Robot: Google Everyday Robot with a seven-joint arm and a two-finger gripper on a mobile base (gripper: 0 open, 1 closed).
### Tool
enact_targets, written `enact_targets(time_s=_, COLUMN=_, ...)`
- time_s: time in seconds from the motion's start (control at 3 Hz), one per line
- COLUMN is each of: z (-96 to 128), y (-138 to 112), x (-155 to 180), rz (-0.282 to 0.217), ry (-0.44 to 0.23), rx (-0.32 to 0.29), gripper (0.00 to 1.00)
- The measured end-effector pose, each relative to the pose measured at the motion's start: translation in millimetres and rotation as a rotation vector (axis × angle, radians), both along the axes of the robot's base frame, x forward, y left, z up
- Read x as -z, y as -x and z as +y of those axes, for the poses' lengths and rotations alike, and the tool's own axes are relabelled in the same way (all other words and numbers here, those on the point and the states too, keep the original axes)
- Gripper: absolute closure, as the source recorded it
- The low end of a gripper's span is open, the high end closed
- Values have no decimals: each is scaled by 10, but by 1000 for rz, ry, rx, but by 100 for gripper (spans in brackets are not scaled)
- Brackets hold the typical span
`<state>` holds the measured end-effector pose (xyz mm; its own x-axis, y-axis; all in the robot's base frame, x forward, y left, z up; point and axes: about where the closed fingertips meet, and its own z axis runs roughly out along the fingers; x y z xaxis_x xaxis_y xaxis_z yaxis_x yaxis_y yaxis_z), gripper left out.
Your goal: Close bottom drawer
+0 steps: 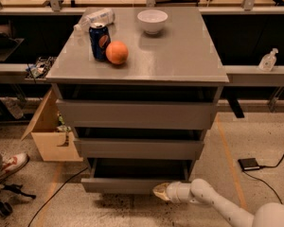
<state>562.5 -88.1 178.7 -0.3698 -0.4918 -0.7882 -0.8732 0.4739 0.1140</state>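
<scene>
The gripper [162, 191] is sitting low at the right end of the bottom drawer [123, 185], lowest of 3, which is standing partly open; the gripper is shut.

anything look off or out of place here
The bottom drawer stands pulled out, with the gripper at its front near the right end. On the cabinet top a plastic bottle lies on its side behind the soda can.
</scene>
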Motion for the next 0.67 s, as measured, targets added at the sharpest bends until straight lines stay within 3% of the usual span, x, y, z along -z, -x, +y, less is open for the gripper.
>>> enact_targets(time_s=0.67, z=208, y=-366, x=-131, rz=-179, ry=98, rx=-15, gripper=100)
